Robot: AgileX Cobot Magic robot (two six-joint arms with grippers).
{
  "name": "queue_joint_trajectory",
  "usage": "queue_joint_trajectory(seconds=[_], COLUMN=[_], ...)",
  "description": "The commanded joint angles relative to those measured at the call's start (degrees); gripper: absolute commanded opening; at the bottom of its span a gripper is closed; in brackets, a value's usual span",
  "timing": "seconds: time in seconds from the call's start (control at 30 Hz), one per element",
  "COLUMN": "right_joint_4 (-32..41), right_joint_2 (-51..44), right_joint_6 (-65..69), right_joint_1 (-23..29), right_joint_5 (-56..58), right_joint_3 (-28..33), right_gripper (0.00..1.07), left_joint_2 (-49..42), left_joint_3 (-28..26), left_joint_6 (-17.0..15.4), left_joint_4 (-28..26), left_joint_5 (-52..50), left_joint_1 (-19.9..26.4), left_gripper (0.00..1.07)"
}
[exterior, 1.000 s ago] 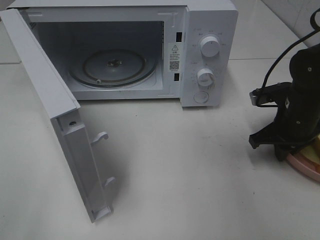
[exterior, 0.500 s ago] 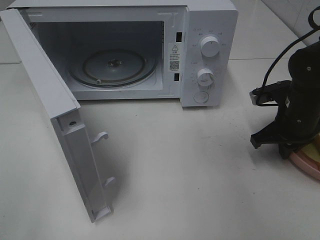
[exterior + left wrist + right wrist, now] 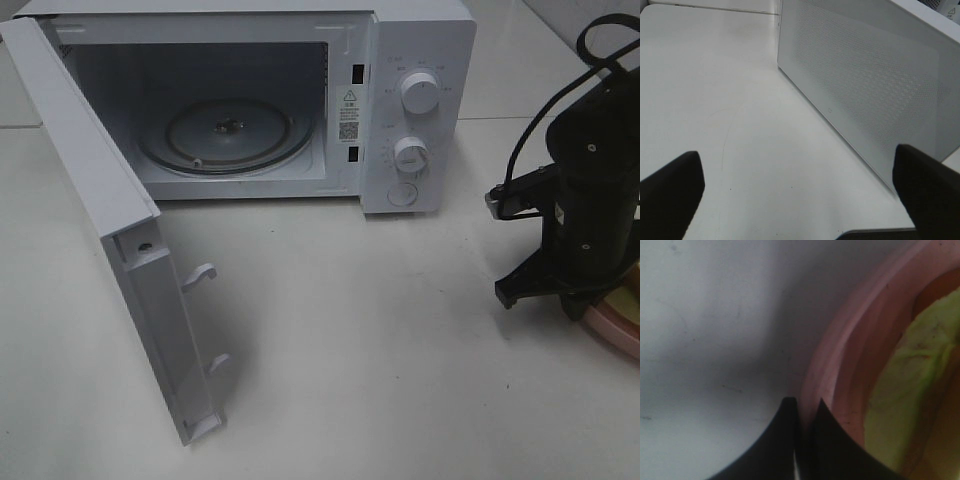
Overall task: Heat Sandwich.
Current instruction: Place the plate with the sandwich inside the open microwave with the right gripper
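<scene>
In the right wrist view the sandwich [image 3: 912,390] shows as pale yellow-green filling with a tan edge, lying on the round pink plate [image 3: 840,370]. My right gripper [image 3: 805,407] has its two dark fingers pressed together on the plate's near rim. From the high camera the right arm stands over the plate [image 3: 612,322] at the right edge and hides the sandwich; the right gripper [image 3: 580,305] points down at the rim. My left gripper [image 3: 800,200] is open wide over bare table, beside the outside of the microwave door [image 3: 870,90].
The white microwave [image 3: 415,110] stands at the back with its door [image 3: 120,230] swung fully open to the left. Its glass turntable [image 3: 225,135] has nothing on it. White tabletop lies between the microwave and the plate. A black cable loops above the right arm.
The right gripper's jaws have closed onto the plate's rim. The right arm has shifted a little left and higher in the high view. The left gripper has stayed still.
</scene>
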Motion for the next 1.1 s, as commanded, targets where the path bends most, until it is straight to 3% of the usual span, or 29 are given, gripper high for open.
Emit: queue_joint_trajectory(seconds=[0.03,0.7,1.1], right_joint_4=[-0.1,-3.1,-3.4], right_joint_2=[-1.5,-6.8,-12.6], right_joint_6=[1.0,2.5,2.9], right_joint_1=[0.3,5.9,11.2], right_joint_5=[1.9,8.0,9.6], right_joint_3=[0.2,0.7,5.2], right_gripper=[0.0,0.0,0.0], left_joint_2=[-0.4,-0.4,-0.4], left_joint_3=[0.1,0.1,0.1], left_joint_6=[-0.1,-0.1,-0.1], left_joint_4=[-0.1,-0.1,-0.1], left_joint_5=[0.0,0.0,0.0], left_joint_1=[-0.1,-0.1,-0.1], left_gripper=[0.97,0.97,0.97])
